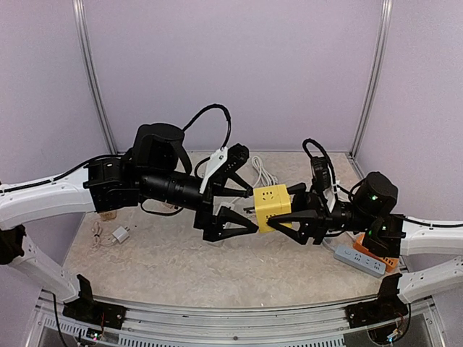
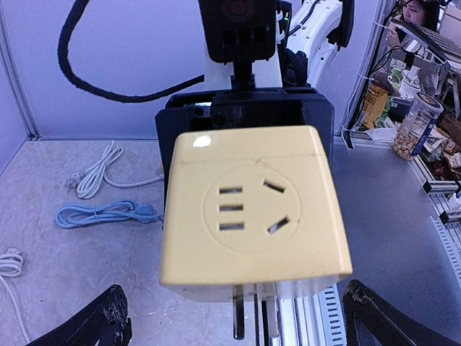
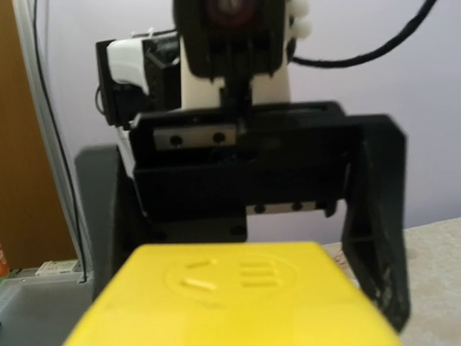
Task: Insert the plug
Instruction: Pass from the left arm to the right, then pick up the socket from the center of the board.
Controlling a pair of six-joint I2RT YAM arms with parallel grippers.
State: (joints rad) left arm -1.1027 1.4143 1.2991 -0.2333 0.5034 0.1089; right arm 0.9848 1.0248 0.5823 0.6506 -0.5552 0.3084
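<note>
Two prongs [image 2: 238,317] under yellow cube socket [image 1: 273,206] are in view down to their tips; right claw [image 1: 295,213] grips it, left claw [image 2: 234,287] gapes wide.

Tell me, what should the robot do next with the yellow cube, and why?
Probably ease the left end effector forward to straddle the yellow cube. Its fingers stand open just short of it, and the right end effector holds it in the air.

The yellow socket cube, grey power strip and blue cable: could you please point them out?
yellow socket cube [image 1: 273,199], top external view, upper face
grey power strip [image 1: 359,261], top external view, top face
blue cable [image 2: 101,213], left wrist view, coil's middle
</note>
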